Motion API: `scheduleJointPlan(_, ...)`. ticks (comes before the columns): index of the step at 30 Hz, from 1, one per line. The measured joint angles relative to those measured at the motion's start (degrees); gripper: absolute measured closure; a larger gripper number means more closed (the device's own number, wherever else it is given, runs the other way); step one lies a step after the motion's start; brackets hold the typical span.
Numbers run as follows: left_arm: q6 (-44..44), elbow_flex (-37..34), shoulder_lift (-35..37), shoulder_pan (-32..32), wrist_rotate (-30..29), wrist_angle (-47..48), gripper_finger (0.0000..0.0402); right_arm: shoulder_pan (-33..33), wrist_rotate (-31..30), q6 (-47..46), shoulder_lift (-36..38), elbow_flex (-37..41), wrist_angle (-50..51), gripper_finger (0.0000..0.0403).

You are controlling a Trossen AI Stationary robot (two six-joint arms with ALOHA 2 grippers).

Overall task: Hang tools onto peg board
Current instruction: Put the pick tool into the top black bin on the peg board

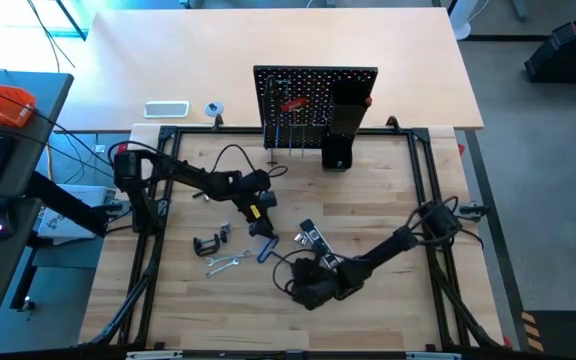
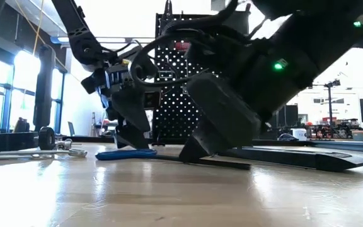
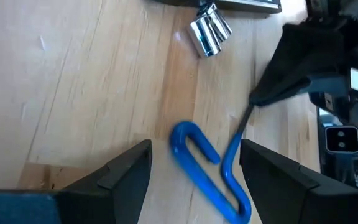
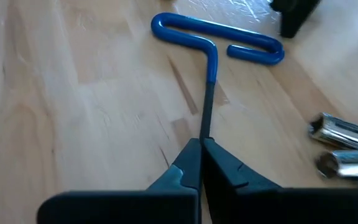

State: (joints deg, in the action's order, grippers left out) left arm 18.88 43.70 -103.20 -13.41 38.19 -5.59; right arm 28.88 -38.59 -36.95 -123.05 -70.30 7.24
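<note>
Your right gripper (image 4: pixel 201 155) pinches the blue hex key's (image 4: pixel 211 38) shaft, low centre of frame. Your left gripper (image 3: pixel 194 165) hovers spread over its handle.

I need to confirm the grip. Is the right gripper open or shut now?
Shut. In the right wrist view the right gripper has its fingertips pressed together on the dark shaft of the blue T-handle hex key, which lies on the table.

Blue hex key (image 4: pixel 216 37) on pale wood table (image 4: pixel 73 93)

Centre frame, its shaft is dark; black peg board (image 1: pixel 308 95) dotted with holes.
</note>
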Motion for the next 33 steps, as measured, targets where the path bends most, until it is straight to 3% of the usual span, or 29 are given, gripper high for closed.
scheduleJointPlan(10, -2.09, 0.19, 0.19, -0.09, 0.55, 4.91, 0.016, 1.06, -3.42, 0.62, 1.2, 0.11, 3.42, 0.0402)
scheduleJointPlan(25, -1.06, 0.07, 0.13, 1.43, 3.31, 4.61, 0.016, 1.64, -7.77, 1.98, 2.87, -0.02, 0.81, 0.0402)
scheduleJointPlan(33, -2.01, 0.01, 0.5, 2.19, 2.47, 4.88, 0.016, 1.14, -5.79, 1.94, 3.48, -0.02, 1.03, 0.0402)
